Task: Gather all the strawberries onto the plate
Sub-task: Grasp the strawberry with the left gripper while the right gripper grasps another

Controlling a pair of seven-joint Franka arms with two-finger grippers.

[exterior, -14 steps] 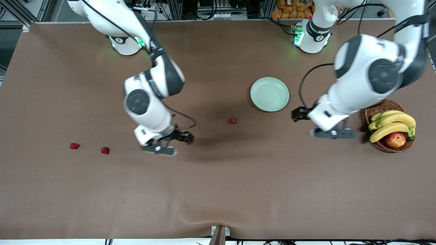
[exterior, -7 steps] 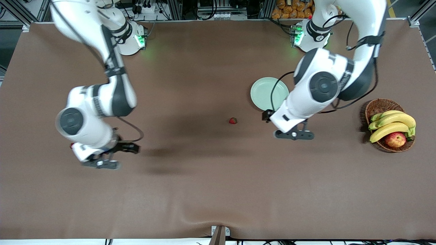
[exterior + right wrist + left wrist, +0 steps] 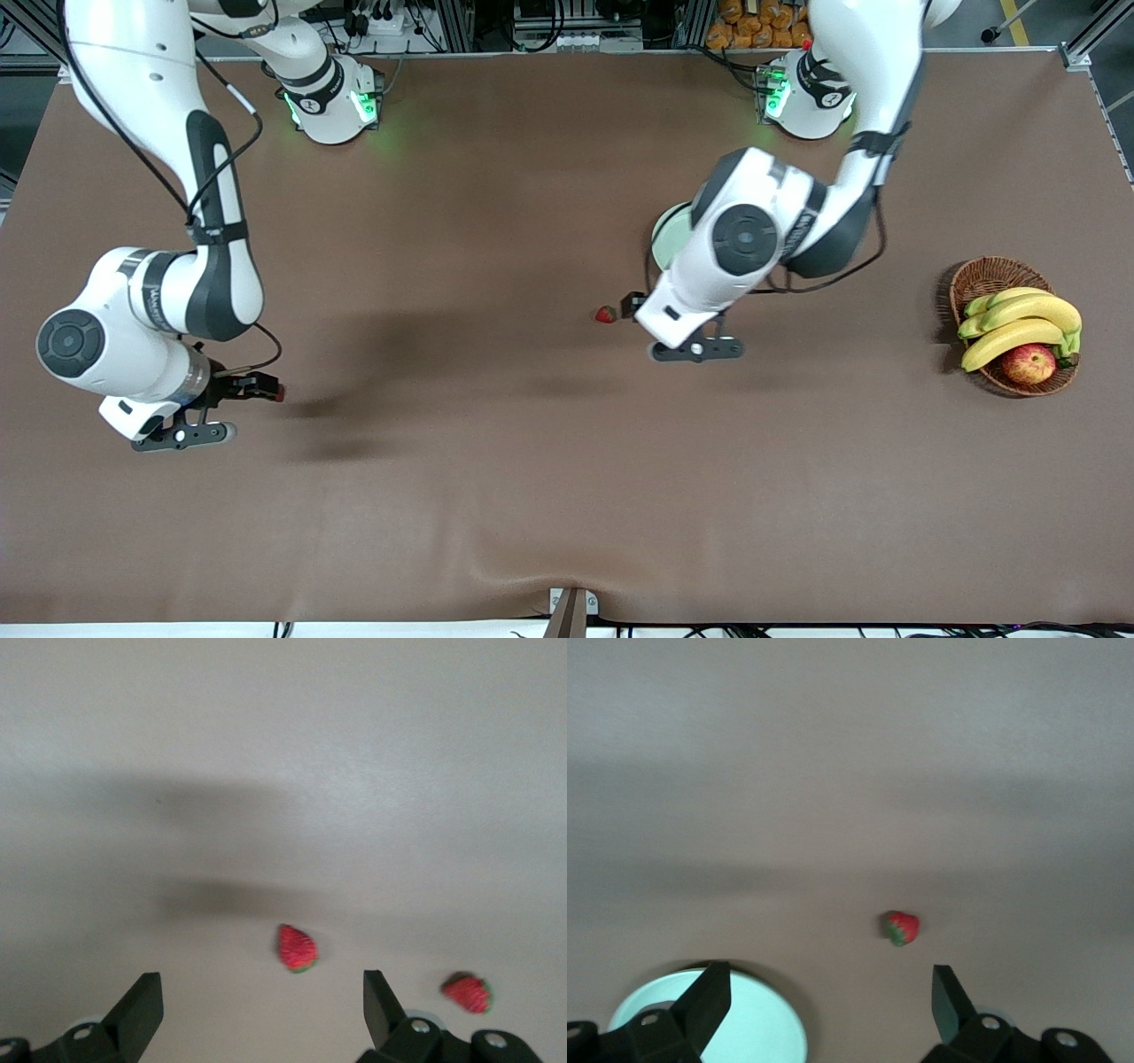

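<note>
Between my two spread-open, empty grippers, left point(image 3: 824, 1005) and right point(image 3: 257, 1010), three tiny red strawberries wait on the table: one point(image 3: 901, 927) beside the pale mint-green round plate point(image 3: 757, 1036) under left, two point(image 3: 298, 947) point(image 3: 468, 992) beneath right.

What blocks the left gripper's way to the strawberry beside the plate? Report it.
Nothing visible does. The open left gripper hangs over bare table with the strawberry lying in plain sight ahead of its fingers. The plate sits beside the berry, and only bare brown cloth lies between them.
</note>
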